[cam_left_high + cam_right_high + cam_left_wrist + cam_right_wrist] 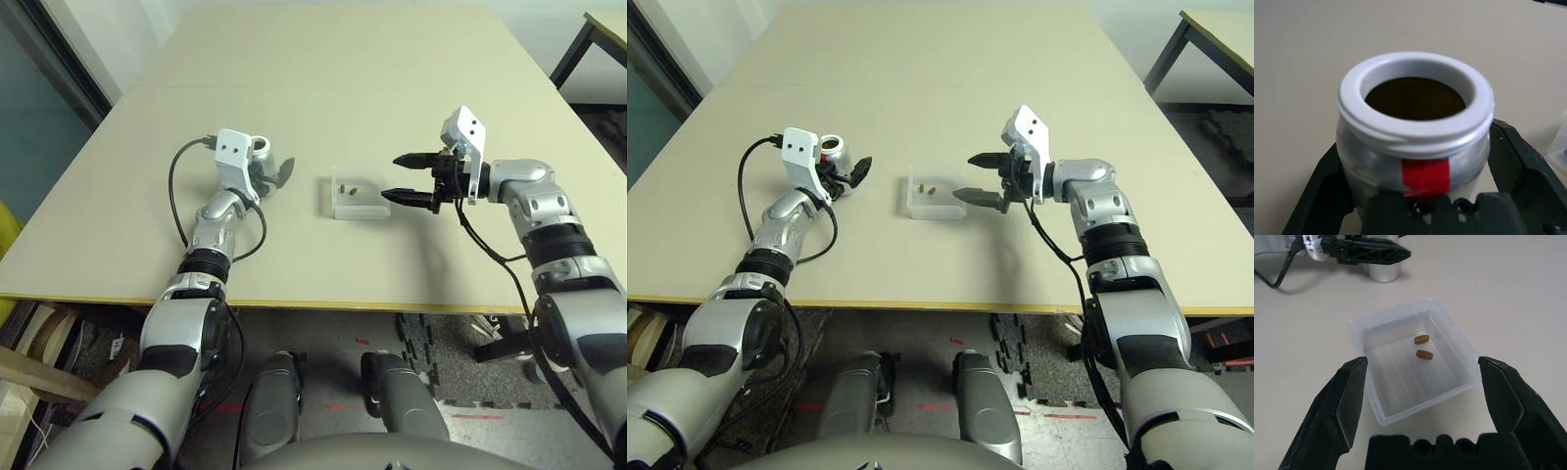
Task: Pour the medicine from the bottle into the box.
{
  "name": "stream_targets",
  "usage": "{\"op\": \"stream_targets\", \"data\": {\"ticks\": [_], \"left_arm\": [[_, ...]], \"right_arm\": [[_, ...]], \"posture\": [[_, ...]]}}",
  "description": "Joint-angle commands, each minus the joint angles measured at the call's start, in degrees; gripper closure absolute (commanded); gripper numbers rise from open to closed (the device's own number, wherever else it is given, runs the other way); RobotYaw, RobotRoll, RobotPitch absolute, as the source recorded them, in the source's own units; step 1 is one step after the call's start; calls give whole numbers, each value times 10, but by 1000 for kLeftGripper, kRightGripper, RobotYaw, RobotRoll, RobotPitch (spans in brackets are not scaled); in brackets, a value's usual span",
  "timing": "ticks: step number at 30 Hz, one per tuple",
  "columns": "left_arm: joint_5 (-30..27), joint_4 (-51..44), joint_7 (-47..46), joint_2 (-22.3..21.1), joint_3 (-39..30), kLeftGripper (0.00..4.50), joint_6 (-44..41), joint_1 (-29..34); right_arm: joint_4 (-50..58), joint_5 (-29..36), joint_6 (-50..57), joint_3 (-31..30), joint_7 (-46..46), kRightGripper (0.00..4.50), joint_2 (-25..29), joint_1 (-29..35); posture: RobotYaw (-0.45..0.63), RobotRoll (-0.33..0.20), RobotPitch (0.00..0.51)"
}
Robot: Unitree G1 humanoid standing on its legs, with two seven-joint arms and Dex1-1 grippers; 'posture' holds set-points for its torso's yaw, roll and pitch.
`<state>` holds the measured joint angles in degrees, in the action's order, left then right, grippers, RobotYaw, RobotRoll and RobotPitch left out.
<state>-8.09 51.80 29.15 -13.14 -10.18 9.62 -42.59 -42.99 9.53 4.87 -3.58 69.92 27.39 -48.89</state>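
Note:
The bottle (pixel 1415 127), silvery with a red stripe and a white rim, stands upright and uncapped on the table at the left (pixel 260 149). My left gripper (pixel 271 166) is open, with one black finger on each side of the bottle. The box (pixel 355 199), a clear shallow tray, lies at mid-table. The medicine (pixel 1421 339), two small brownish-yellow pills, lies inside the box. My right gripper (pixel 402 177) is open just to the right of the box, fingertips pointing at it, nothing between them.
The beige table (pixel 323 59) stretches far back behind both grippers. Its front edge (pixel 294 302) runs close below the arms. A black cable (pixel 174 196) loops beside the left forearm. Another table's leg (pixel 578 49) stands at the far right.

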Motion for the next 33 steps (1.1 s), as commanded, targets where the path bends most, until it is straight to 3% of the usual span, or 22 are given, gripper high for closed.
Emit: {"op": "stream_targets", "data": {"ticks": [1, 14, 33], "left_arm": [[-5, -48, 7, -5, 8, 19, -20, 31], [-32, -292, 29, -45, 13, 19, -120, 169], [-64, -362, 21, -90, -15, 19, -175, 196]], "right_arm": [[-11, 5, -9, 11, -6, 0, -5, -10], [-21, 24, 6, 41, -28, 0, -11, -8], [-8, 38, 26, 74, -84, 0, -4, 4]], "posture": [[-15, 0, 103], [7, 0, 95], [-1, 0, 99]]}}
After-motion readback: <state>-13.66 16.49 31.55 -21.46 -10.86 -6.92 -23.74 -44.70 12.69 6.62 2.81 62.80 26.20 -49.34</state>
